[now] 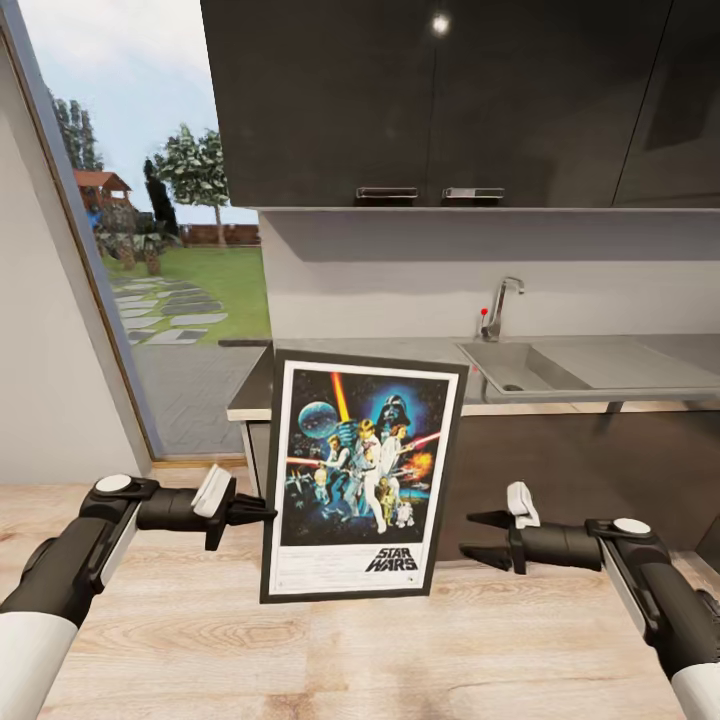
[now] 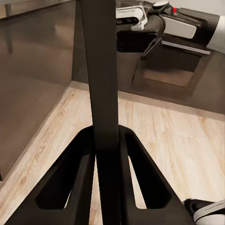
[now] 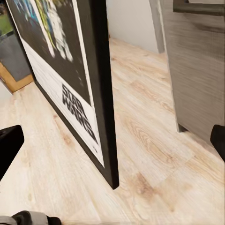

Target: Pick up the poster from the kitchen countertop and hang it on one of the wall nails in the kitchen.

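I have the poster [image 1: 358,476] held up in front of me, off the table [image 1: 420,352] and hanging in the air above the wooden floor [image 1: 350,650], just ahead of the dark lower cabinets [image 1: 580,480]. It is a portrait rectangle with a black frame and a white border around deep blue artwork: a planet at upper left, a dark helmeted head at upper right, pale figures in the middle with an orange beam rising above them, and a black STAR WARS logo low on the white strip. It leans slightly, its top tipped toward my right. My left gripper [image 1: 262,511] is clamped on the poster's left edge; in the left wrist view the two black fingers [image 2: 75,183] press against either side of the thin dark frame [image 2: 101,93], which runs straight up between them. My right gripper [image 1: 478,536] sits just off the poster's right edge, not touching it, with its fingers spread apart; from the right wrist view the frame's edge [image 3: 101,93] and the logo pass close by between the separated fingertips [image 3: 9,145]. Behind the poster the grey table carries a steel sink [image 1: 520,368] with a tap [image 1: 497,305], under dark upper cabinets [image 1: 450,100].
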